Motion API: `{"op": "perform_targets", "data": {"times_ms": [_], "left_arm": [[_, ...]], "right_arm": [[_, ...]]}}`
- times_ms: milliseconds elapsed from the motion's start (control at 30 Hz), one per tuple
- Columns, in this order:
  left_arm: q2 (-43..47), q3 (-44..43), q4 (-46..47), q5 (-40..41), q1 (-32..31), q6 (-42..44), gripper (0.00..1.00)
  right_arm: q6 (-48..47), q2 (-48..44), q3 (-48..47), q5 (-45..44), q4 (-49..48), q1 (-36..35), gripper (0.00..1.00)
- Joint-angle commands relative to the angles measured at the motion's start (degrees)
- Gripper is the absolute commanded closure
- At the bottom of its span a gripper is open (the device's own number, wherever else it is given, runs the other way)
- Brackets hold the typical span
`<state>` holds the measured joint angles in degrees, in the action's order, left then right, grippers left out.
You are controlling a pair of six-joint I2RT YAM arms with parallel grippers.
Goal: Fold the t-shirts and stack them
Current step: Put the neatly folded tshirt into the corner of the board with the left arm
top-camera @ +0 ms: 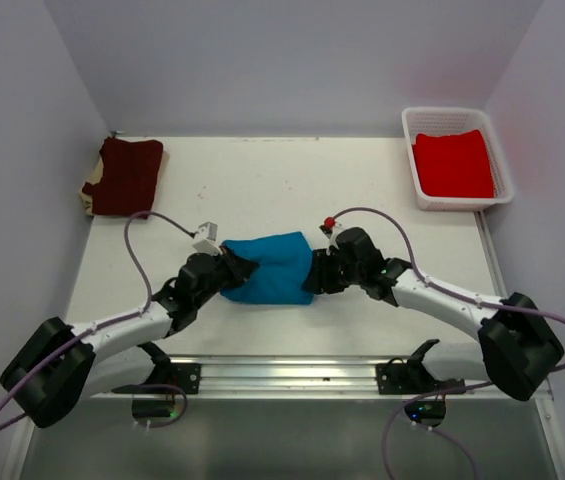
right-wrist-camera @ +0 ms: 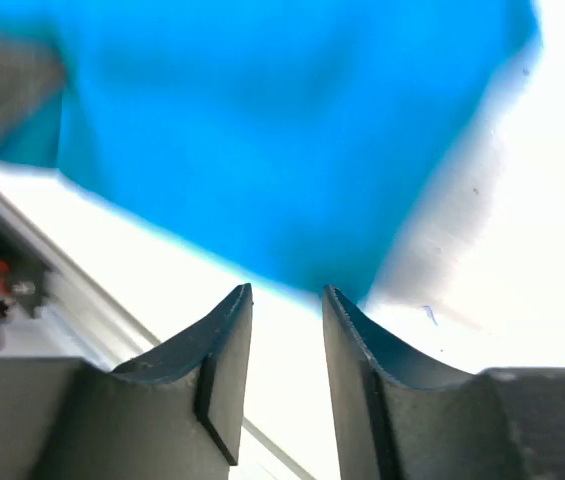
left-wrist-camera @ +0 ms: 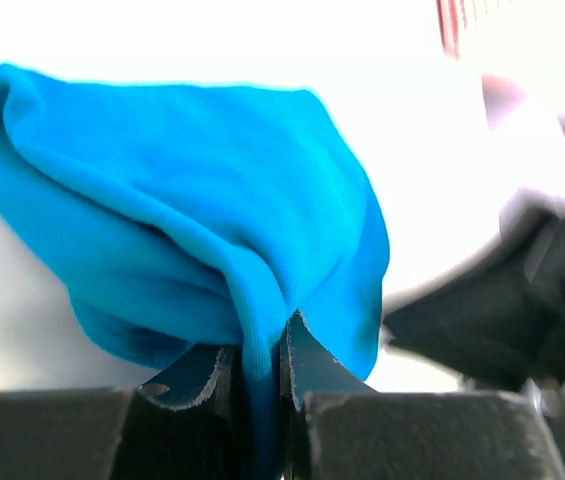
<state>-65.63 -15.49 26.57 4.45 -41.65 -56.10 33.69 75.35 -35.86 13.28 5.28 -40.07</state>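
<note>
Between the two arms, above mid-table, hangs the teal-blue t-shirt, a half-folded bundle whose long axis runs left to right, one end toward each claw. The left gripper sits at its left end, jaws pressed together on a fold of the cloth. The right gripper is at the opposite end. Its fingers are parted by a narrow gap, and as far as the blurred wrist view shows, nothing is between them and the cloth edge lies just ahead. The left gripper likely carries the cloth to the far left corner next. The maroon t-shirt rests folded at the far left corner, and the red t-shirt lies in the basket far right.
</note>
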Motion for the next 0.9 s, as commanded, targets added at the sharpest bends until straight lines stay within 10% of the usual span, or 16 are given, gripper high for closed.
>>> {"op": "perform_targets", "data": {"times_ms": [0, 400, 867], "left_arm": [[4.2, -5.1, -6.8, 5.6, 7.7, 7.8, 1.00], [-4.9, -30.7, -6.5, -3.4, 37.5, 13.2, 1.00], [-41.6, -69.0, -0.1, -8.1, 57.4, 11.5, 1.00]], "right_arm": [[-3.3, -5.8, -4.7, 0.0, 6.6, 0.1, 0.61], [-4.0, -10.0, -3.9, -3.6, 12.6, 0.2, 0.64], [-3.0, -14.1, -4.4, -6.4, 20.7, 0.1, 0.73]]}}
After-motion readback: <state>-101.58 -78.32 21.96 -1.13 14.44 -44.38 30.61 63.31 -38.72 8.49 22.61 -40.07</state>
